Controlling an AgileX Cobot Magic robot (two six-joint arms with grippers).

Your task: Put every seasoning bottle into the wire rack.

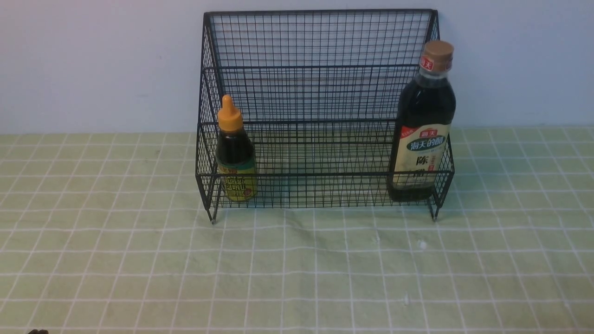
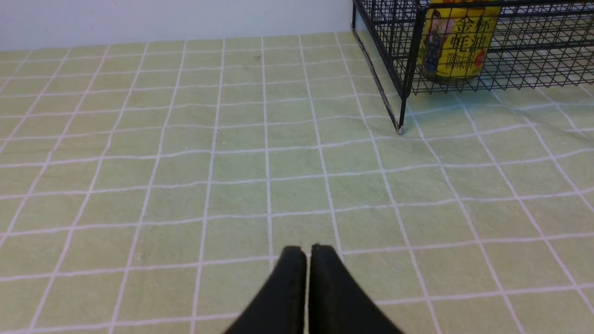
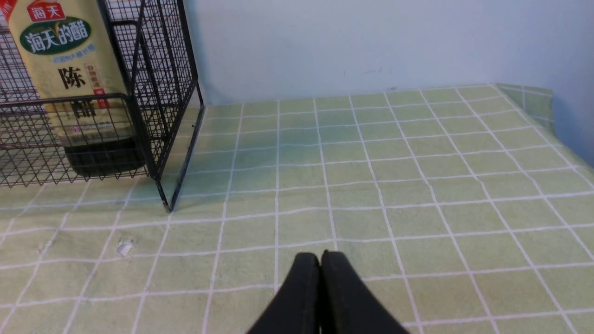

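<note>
A pale green cloth with a white grid (image 1: 297, 269) covers the table below a plain whitish wall (image 1: 93, 60). At upper centre, the black wire-mesh rack (image 1: 320, 93) holds 2 bottles. The left gripper (image 2: 306, 253) and right gripper (image 3: 320, 260) are both pressed together, empty.

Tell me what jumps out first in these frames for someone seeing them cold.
The black wire rack stands against the wall on the green checked cloth and dominates the front view. Both dark bottles stand upright in its lower tier: the short orange-capped bottle at the left end, the tall tan-capped bottle at the right end. Both grippers are away from the rack over bare cloth, left gripper and right gripper, jaws shut and empty.
</note>
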